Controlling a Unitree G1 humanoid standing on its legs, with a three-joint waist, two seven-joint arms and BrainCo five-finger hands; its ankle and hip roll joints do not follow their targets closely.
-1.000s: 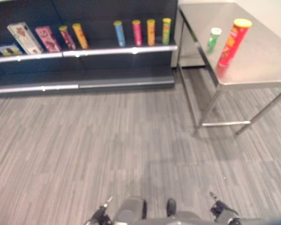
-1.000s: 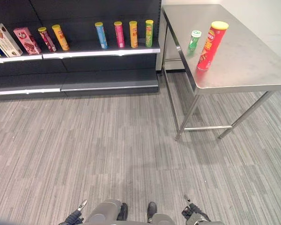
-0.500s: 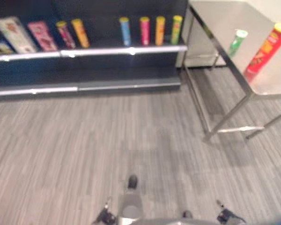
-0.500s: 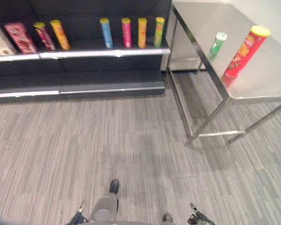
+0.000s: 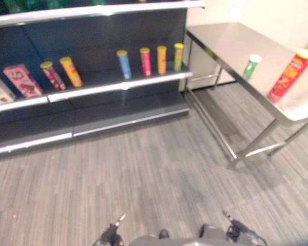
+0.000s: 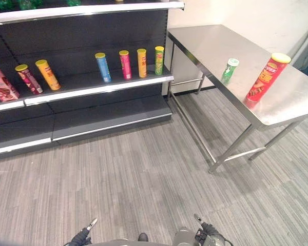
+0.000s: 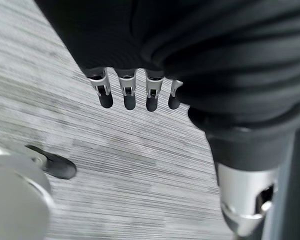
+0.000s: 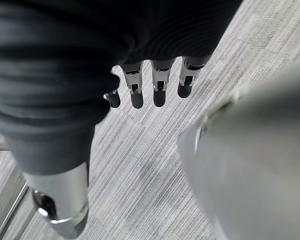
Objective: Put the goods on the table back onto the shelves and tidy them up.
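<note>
- The tall red can (image 6: 263, 78) and the small green can (image 6: 228, 70) stand on the desk (image 6: 297, 97), well apart from me; the shelves (image 6: 92, 87) already hold a row of cans
- My left hand (image 7: 135, 90) and right hand (image 8: 155, 85) hang relaxed, straight-fingered, holding nothing
- Risk, as I judge it: the tall can tips if I nudge it high
- Wrist views show my fingers against carpet; eye views show goods and shelves

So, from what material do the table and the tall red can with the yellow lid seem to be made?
The silver table looks like brushed metal, probably stainless steel: it has a dull grey sheen and faintly mirrors the can. The tall red can with the yellow lid looks like glossy printed cardboard with a plastic lid, though this is uncertain.
</note>
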